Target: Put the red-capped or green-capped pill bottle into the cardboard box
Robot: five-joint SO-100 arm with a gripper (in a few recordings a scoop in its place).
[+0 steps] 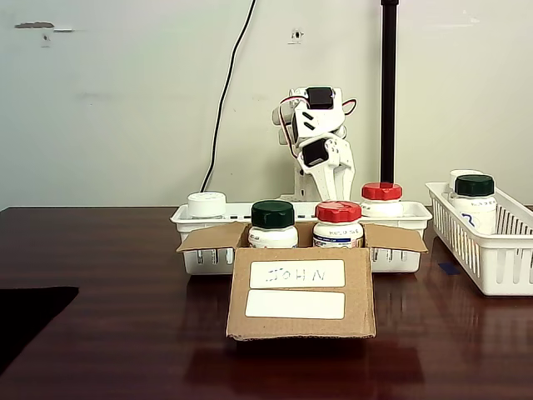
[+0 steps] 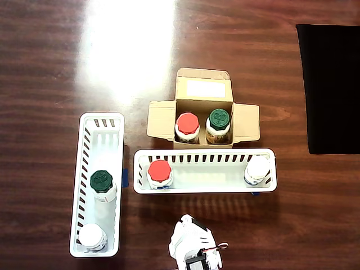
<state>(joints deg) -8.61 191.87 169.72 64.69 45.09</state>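
A robotics lab test setup: a small white arm (image 1: 315,137) stands on a dark wood bench (image 1: 108,333) against a bare white wall (image 1: 117,100). A black cable (image 1: 226,92) trails down the wall beside a black pole (image 1: 388,92).

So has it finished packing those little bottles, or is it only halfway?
Two bottles already stand in the cardboard box: a red-capped bottle and a green-capped bottle. Nothing looks in hand; the arm is folded up behind the baskets. Possibly left: another red-capped bottle in the long basket and a green-capped one in the side basket.
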